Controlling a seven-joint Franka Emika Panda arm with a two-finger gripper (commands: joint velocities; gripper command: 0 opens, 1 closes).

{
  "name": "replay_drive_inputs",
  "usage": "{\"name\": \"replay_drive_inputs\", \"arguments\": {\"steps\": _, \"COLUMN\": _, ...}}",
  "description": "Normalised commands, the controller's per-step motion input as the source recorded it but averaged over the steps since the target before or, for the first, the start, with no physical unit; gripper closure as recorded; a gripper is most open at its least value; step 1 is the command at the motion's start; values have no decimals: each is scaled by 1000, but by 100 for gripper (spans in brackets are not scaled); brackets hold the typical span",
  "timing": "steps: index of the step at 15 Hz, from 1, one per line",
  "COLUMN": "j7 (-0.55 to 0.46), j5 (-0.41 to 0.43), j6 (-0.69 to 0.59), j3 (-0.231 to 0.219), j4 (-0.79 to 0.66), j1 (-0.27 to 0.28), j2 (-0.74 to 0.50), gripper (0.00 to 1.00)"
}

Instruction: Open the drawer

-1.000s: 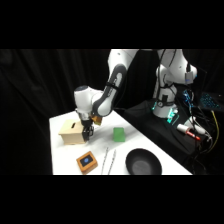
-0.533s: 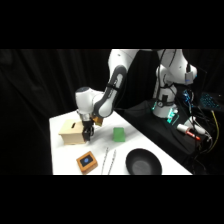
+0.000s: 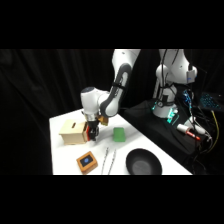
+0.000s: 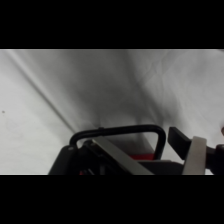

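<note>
At box front: gripper (image 3: 92,132) against drawer (image 3: 86,133).

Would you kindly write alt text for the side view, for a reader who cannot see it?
The white arm's gripper sits at the front of a tan wooden box's drawer on a white table. Nearby lie a green block, black pan and tongs.

There is one wooden box (image 3: 74,131), one green block (image 3: 119,134), one black pan (image 3: 143,163), one pair of metal tongs (image 3: 108,159), and one flat wooden square (image 3: 87,161) with a blue middle.
</note>
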Motion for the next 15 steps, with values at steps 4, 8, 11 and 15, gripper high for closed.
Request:
{"name": "replay_drive_inputs", "arguments": {"steps": 4, "j7": -82, "j5": 133, "j6": 189, "j3": 45, "j4": -458, "j1": 15, "j2": -341, "gripper": 0}}
{"name": "replay_drive_inputs", "arguments": {"steps": 8, "j7": -119, "j5": 168, "j6": 148, "j3": 69, "j4": -375, "j1": -21, "j2": -291, "gripper": 0}}
{"name": "replay_drive_inputs", "arguments": {"steps": 11, "j7": -163, "j5": 152, "j6": 72, "j3": 69, "j4": -276, "j1": -33, "j2": -291, "gripper": 0}}
{"name": "replay_drive_inputs", "arguments": {"steps": 15, "j7": -165, "j5": 68, "j6": 40, "j3": 16, "j4": -150, "j1": 4, "j2": -271, "gripper": 0}}
